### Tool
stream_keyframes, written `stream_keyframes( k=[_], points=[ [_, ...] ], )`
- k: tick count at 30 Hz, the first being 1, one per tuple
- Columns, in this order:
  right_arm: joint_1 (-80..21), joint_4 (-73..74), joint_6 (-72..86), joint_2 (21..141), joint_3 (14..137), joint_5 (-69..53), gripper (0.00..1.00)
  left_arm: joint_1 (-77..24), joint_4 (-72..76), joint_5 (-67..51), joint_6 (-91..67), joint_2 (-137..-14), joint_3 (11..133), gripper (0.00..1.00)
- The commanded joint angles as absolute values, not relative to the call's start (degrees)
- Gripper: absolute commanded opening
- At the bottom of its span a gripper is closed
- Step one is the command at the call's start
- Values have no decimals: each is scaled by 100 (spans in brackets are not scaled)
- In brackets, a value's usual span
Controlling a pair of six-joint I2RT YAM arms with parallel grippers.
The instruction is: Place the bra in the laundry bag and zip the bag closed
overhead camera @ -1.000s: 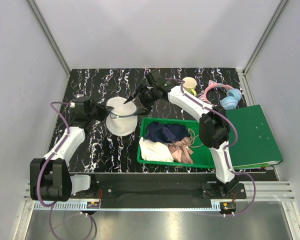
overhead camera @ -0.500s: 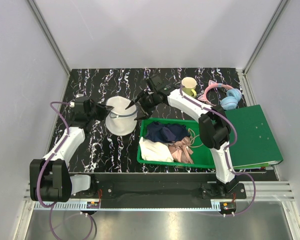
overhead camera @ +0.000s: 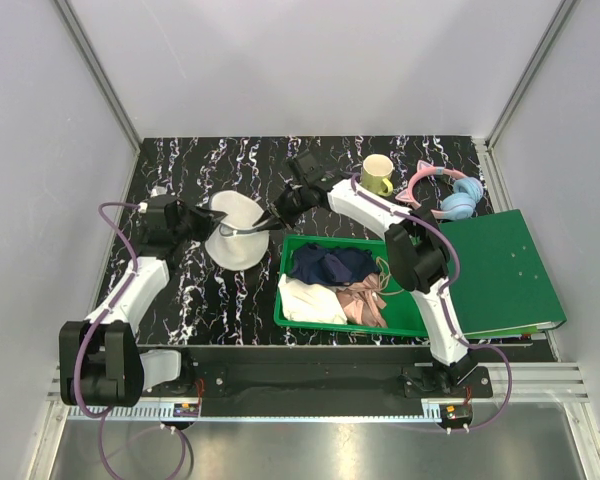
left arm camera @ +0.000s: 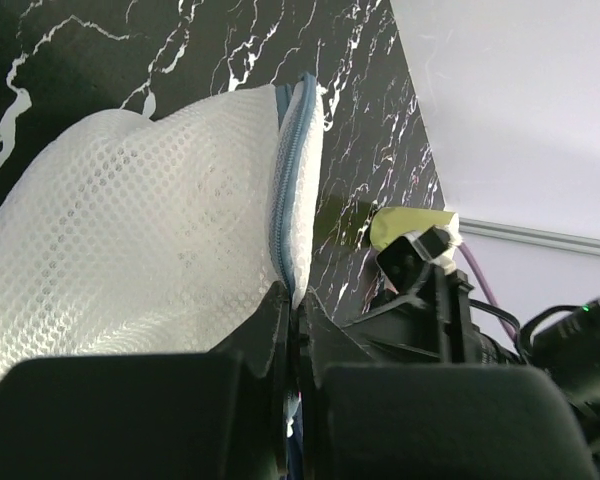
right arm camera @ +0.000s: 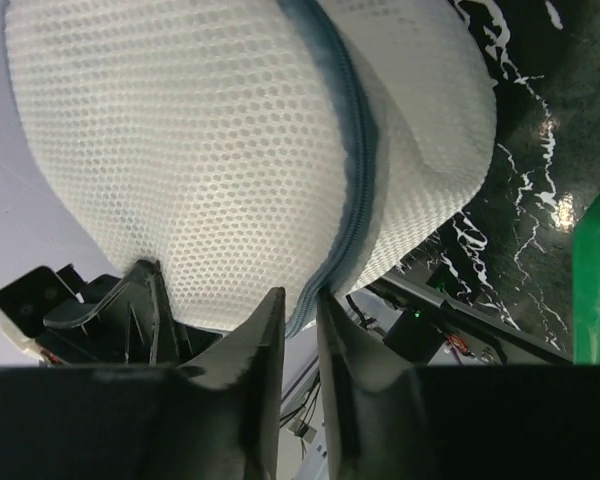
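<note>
Laundry bag (overhead camera: 236, 240), its two mesh halves brought together, was held up on edge over the left-middle of the worktop (overhead camera: 180, 170), just beside the green tray (overhead camera: 352, 239) and spanned between the two arms. The left hand (left arm camera: 292, 305) was clamped tight on the rim at its own side, pinching the blue zipper (right arm camera: 352, 140) band, most likely to anchor the case so the zip had something to pull against. The right hand (right arm camera: 298, 305) straddled the same band on the opposite side, its fingers drawn narrow around the seam; whether they had bitten yet could not be told. That placing suited catching the slider, though no pull tab showed. Of the bra nothing was visible; presumably it sat inside, but the mesh hid it.
</note>
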State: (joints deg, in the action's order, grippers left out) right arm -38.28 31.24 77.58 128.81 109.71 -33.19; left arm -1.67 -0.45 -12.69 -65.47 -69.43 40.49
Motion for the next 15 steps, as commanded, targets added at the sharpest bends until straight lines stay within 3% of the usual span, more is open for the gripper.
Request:
stream_keyframes(
  k=[1,4,8,9,10,15],
  points=[
    [-3762,2892,7761,12894,11259,-3340,21,-193,151,-1705,-6153,-6698,4122,0],
    [-3744,2892,7664,12858,11233,-3322,11,-185,18,-1714,-5968,-6601,4078,0],
    [-3727,2909,7533,12762,11119,-3331,12,-185,140,-1626,-6125,-6565,3938,0],
    [-3727,2909,7506,12623,11022,-3322,17,-185,254,-1652,-6213,-6600,3938,0],
    [-3727,2909,7480,12560,10917,-3322,35,-185,264,-1661,-6249,-6635,3981,0],
    [-3744,2796,7409,12287,10371,-3419,54,-185,439,-1758,-6442,-6750,4069,0]
  ],
)
